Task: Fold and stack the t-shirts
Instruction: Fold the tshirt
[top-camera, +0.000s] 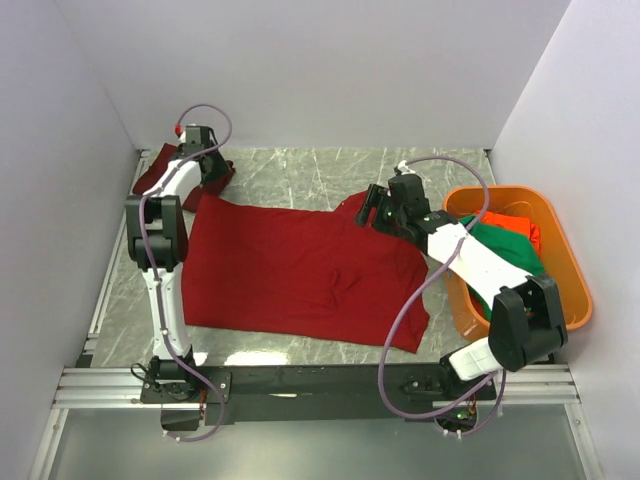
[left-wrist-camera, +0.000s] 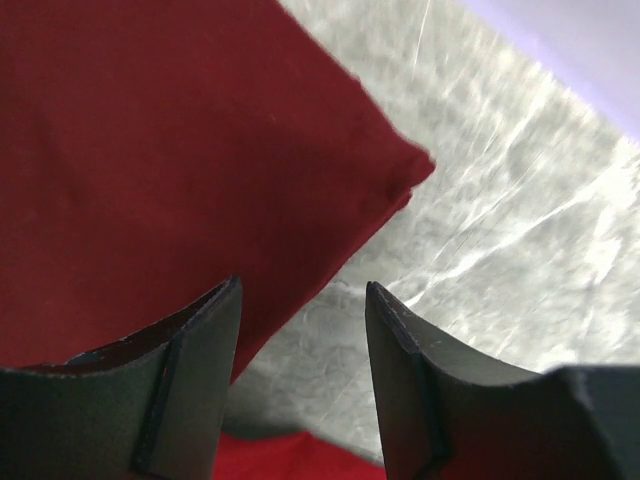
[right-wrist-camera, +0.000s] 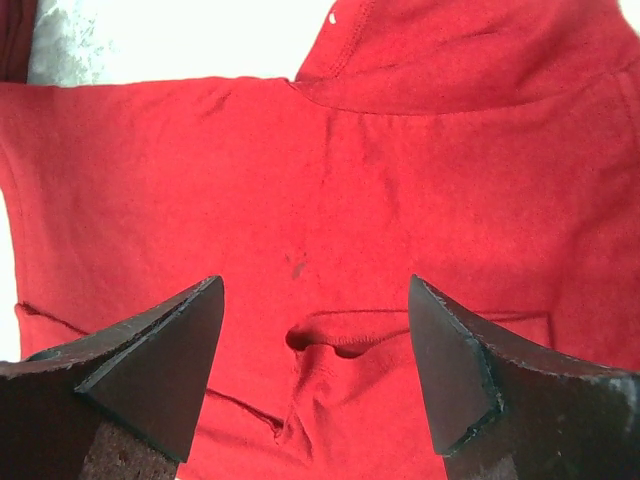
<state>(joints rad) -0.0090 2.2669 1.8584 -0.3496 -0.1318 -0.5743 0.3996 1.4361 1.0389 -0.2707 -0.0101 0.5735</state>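
Note:
A large crimson t-shirt (top-camera: 300, 270) lies spread flat across the middle of the table. My right gripper (top-camera: 378, 208) is open just above its far right corner; in the right wrist view the open gripper (right-wrist-camera: 315, 285) hovers over the red cloth (right-wrist-camera: 400, 150) and a small pucker in it. My left gripper (top-camera: 210, 172) is open and empty at the far left, over a folded crimson t-shirt (top-camera: 153, 172). In the left wrist view the gripper (left-wrist-camera: 303, 290) frames bare marble beside that shirt's corner (left-wrist-camera: 150, 150). A green t-shirt (top-camera: 505, 245) and an orange-red one (top-camera: 525, 230) lie in the tub.
The rigid orange tub (top-camera: 575, 300) stands at the right edge, partly under my right arm. White walls close in the left, back and right. Grey marble tabletop (top-camera: 300, 175) shows behind the spread shirt. A metal rail (top-camera: 300, 380) runs along the near edge.

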